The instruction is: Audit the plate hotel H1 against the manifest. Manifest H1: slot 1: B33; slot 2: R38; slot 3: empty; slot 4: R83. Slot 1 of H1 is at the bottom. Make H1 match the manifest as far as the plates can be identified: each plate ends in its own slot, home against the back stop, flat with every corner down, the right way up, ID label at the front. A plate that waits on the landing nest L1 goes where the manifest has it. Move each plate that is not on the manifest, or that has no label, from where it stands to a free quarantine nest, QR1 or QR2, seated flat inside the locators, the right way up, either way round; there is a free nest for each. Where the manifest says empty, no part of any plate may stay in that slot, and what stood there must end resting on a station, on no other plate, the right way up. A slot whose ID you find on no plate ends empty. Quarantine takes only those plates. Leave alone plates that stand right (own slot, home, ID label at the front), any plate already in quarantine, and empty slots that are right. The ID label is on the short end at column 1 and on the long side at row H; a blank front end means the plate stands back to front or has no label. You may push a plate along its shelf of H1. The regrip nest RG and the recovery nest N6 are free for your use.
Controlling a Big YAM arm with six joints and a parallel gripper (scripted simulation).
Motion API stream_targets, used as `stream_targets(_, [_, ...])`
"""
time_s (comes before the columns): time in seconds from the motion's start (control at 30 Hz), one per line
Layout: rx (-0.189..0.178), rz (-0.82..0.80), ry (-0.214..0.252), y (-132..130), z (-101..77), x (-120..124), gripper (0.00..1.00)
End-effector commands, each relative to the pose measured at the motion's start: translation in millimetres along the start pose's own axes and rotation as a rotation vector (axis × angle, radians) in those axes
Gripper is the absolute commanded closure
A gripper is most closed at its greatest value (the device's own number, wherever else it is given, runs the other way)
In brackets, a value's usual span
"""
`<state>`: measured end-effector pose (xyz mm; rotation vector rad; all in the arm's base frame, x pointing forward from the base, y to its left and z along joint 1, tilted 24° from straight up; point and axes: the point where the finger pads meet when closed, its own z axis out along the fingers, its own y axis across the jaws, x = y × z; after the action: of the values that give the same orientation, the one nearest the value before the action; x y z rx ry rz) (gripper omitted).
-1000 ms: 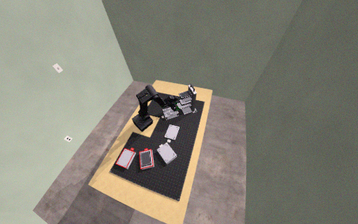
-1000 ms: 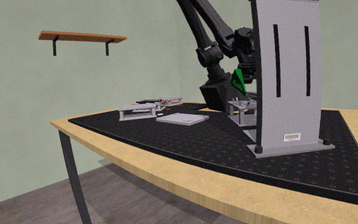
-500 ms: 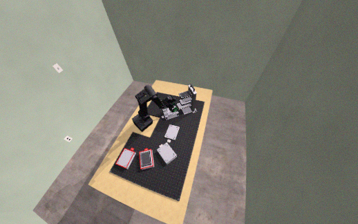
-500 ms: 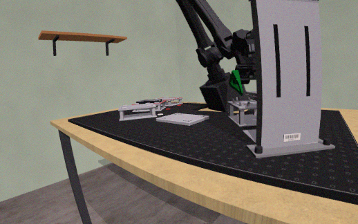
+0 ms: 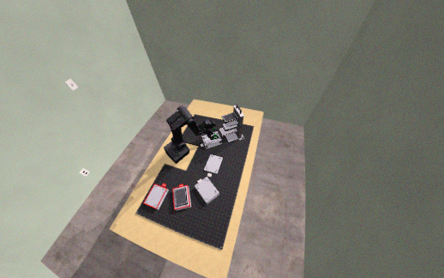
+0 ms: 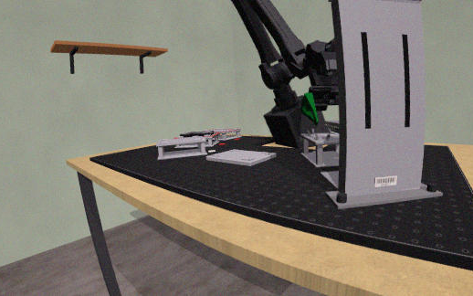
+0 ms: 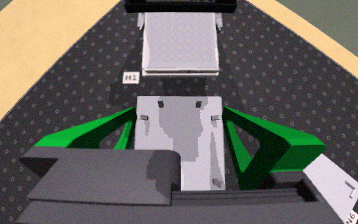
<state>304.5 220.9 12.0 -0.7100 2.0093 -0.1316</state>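
Observation:
My gripper (image 7: 179,111) is open wide, with nothing between its green fingers. It hangs over a grey nest (image 7: 179,145) with small locator pins that stands just in front of the plate hotel H1 (image 5: 232,123). The nest top looks bare. In the wrist view a white tag reading H1 (image 7: 130,77) lies on the mat. Beyond it a light grey plate or shelf (image 7: 180,42) sticks out of the hotel's front, with a black edge (image 7: 180,5) above it. No ID labels are readable. In the exterior view the hotel's back wall (image 6: 377,100) hides the slots; the green finger (image 6: 310,107) shows beside it.
A white nest marked N6 (image 7: 332,182) is at my lower right. Down the mat lie a flat grey station (image 5: 213,164), a raised grey nest (image 5: 207,190) and two red-edged quarantine nests: one light-topped (image 5: 156,196), one with a dark plate (image 5: 181,197). The arm base (image 5: 177,152) stands left.

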Motion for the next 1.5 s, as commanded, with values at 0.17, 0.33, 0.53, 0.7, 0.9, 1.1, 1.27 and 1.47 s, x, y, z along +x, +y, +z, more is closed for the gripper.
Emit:
stream_targets(0.17, [-0.006,0.032,-0.048,2,-10.7,-9,0.00])
stream_targets(0.33, [-0.007,0.032,-0.048,3,-16.5,-3,0.00])
stream_targets(0.53, [-0.007,0.033,-0.047,3,-23.5,4,0.00])
stream_targets(0.7, [0.005,0.027,-0.017,-1,-20.7,22,1.00])
stream_targets(0.9, [0.000,0.020,-0.030,1,-19.5,13,1.00])
stream_targets(1.1, [0.000,0.020,-0.030,1,-19.5,13,1.00])
stream_targets(1.27, [0.000,0.020,-0.030,1,-19.5,13,1.00])
stream_targets(1.47, [0.000,0.020,-0.030,1,-19.5,13,1.00])
